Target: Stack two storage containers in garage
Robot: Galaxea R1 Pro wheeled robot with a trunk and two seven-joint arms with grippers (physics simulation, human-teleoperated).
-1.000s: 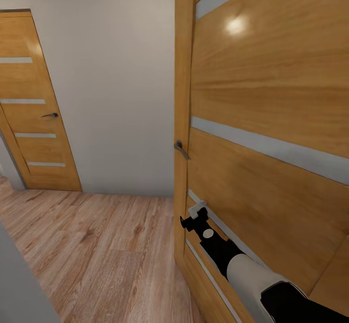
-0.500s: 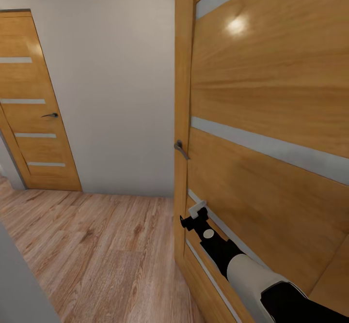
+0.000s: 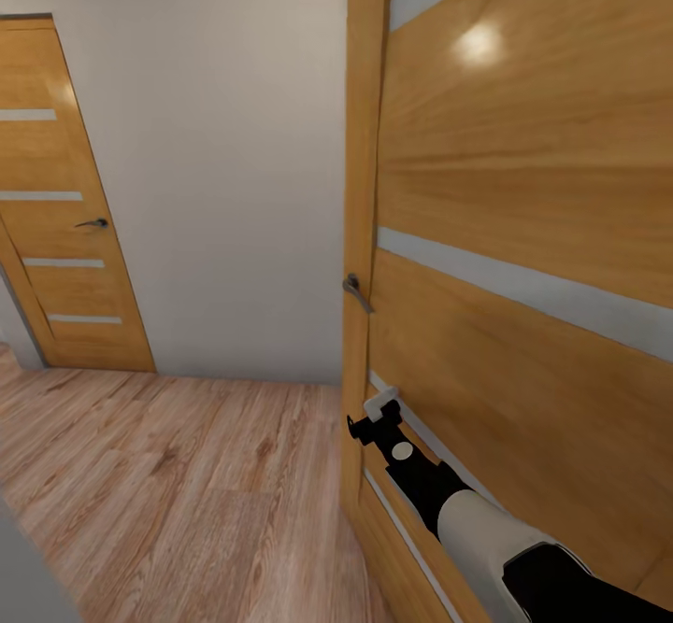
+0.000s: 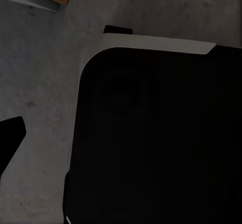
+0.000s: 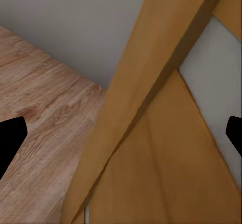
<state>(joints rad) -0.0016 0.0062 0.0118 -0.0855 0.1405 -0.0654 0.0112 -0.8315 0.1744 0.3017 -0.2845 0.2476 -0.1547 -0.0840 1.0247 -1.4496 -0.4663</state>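
Fingers of my right gripper (image 3: 372, 425) spread wide, empty, pressing the wooden door (image 3: 523, 231) at frame right to open it. Left gripper's state I cannot tell.

Right arm (image 3: 486, 530) extended forward, hand (image 3: 374, 417) open, fingers spread.

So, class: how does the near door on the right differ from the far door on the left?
The near door stands ajar, seen mostly face-on behind the right gripper; the far door sits shut in its frame. The near door fills much of the head view; the far door looks small. The near handle sits at its left edge, the far handle at its right. Both are honey wood with pale strips.
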